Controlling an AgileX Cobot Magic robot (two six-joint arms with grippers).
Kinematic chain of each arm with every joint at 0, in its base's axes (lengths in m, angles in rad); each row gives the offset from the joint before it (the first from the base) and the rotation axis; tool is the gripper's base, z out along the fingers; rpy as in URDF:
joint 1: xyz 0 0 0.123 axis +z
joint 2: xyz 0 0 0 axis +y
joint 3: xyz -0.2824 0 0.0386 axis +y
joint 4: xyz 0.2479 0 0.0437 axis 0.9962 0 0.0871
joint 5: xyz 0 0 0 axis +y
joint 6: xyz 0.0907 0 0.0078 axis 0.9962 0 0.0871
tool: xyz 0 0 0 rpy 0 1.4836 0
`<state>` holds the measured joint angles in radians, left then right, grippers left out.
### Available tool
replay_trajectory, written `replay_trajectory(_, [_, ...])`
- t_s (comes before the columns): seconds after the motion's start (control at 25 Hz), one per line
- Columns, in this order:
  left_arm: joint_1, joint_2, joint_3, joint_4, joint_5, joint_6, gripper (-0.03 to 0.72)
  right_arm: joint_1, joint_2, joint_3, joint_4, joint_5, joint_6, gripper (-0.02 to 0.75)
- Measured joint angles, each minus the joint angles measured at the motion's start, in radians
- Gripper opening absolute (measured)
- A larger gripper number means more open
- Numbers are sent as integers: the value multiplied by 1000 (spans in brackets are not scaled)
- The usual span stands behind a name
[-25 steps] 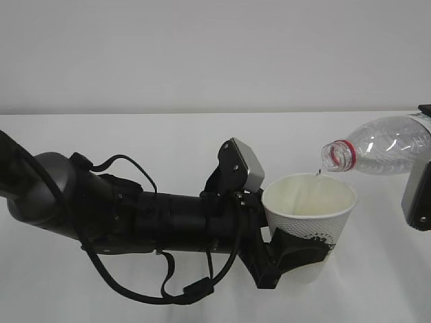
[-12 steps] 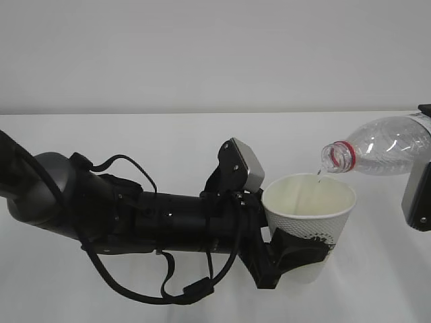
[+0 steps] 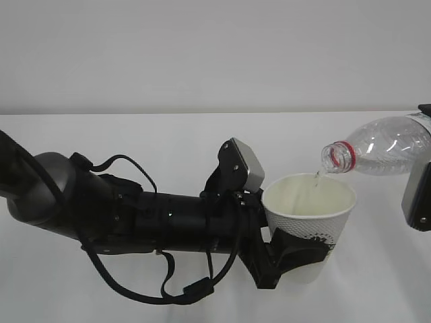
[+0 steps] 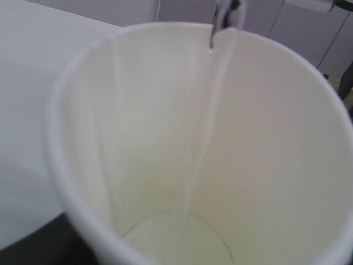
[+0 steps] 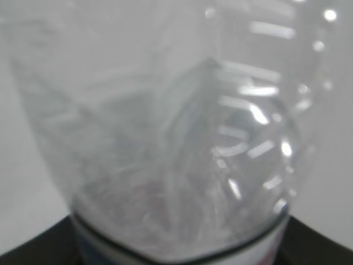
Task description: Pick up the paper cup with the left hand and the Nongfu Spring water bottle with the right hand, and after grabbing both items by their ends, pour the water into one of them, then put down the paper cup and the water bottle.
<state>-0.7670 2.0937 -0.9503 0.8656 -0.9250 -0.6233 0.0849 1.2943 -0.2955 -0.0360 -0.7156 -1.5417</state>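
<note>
Pouring is judged to be the step in hand, and it turns on one relation: the open mouth of the Nongfu Spring water bottle (image 3: 387, 145) is held just above the far rim of the paper cup (image 3: 309, 215), close to it but apart. A thin thread of water (image 4: 205, 127) is seen dropping from the mouth onto the inner wall of the cup in the left wrist view, and a shallow pool is seen at the bottom.

The cup is held upright, its mouth upward and its long axis near vertical, with the jaws of the left hand (image 3: 296, 252) clamped on its lower part, so that most of the cup stands above the jaws. The bottle lies with its long axis close to level, its neck dipped a little and pointed toward the left arm, its red neck ring just outside the rim. Its base end is taken by the right hand (image 3: 419, 195) at the edge of the exterior view; the jaws themselves cannot be made out there, but from the right wrist view, where the clear body runs straight out ahead of the jaws, they are judged to be closed around it.

Neither item rests on the white table (image 3: 135, 141). For the setting-down to come, the neck would first have to be raised clear of the rim.
</note>
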Motion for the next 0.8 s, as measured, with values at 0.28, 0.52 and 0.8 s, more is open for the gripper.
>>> replay_trajectory(0.28, [0,0,0,0,0,0,491,0,0,0,0,0,0,404])
replay_trajectory(0.52, [0,0,0,-2,0,0,491,0,0,0,0,-2,0,404])
replay_trajectory(0.8, [0,0,0,-2,0,0,491,0,0,0,0,-2,0,404])
